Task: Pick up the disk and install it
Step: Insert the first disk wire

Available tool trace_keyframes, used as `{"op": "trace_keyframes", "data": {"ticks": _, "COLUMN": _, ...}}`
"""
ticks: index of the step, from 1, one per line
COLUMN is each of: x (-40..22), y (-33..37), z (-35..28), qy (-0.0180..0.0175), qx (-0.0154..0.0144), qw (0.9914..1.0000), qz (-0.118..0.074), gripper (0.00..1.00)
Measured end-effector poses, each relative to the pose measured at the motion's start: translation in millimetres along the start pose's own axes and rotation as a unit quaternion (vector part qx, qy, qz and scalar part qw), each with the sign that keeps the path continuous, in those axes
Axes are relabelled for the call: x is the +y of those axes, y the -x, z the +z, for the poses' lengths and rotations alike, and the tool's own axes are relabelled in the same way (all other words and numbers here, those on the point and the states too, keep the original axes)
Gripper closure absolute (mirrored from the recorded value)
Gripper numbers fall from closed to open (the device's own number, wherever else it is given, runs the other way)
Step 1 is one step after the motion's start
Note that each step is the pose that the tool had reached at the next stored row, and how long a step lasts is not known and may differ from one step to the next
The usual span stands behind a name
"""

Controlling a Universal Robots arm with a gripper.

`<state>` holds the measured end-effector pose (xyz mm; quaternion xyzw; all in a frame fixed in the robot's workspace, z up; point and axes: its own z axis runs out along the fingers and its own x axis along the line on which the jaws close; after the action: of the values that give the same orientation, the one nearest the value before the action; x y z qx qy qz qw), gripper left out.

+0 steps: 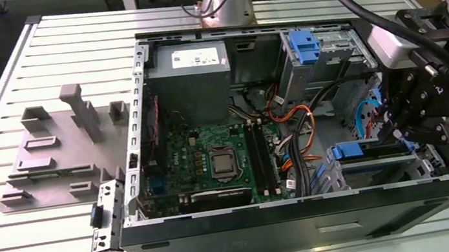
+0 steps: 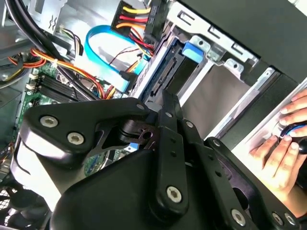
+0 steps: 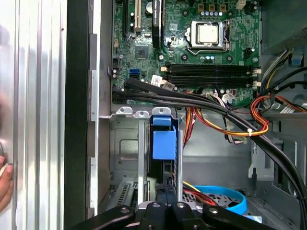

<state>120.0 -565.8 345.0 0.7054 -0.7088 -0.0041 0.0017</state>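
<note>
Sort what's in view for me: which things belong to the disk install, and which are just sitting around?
Belongs to the job:
- disk with blue end tab, standing in the drive bay
- tool, at that bay

Just lying about:
- grey fixture plate, at the exterior view's left
- power supply box
- motherboard
- a person's hand

Cables (image 3: 192, 100) cross btwn mobo (image 3: 144, 52) & bay (image 3: 122, 148); disk (image 3: 163, 143) fills slot; mobo side open
</note>
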Motion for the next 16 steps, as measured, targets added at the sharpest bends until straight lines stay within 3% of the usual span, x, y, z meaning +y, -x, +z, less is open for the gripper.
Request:
{"op": "trace_keyframes", "data": {"ticks": 5, "x": -6.3, "y": 1.7, "z": 0.0, "qy": 0.0, "qx": 0.0, "qw": 1.0, "qz": 0.0, "gripper": 0.89}}
{"op": "trace_keyframes", "data": {"ticks": 12, "x": -6.9, "y": 1.8, "z": 0.0, "qy": 0.0, "qx": 0.0, "qw": 1.0, "qz": 0.0, "gripper": 0.89}}
{"op": "trace_keyframes", "data": {"ticks": 16, "x": -10.5, "y": 1.8, "z": 0.0, "qy": 0.0, "qx": -0.0001, "qw": 1.0, "qz": 0.0, "gripper": 0.89}}
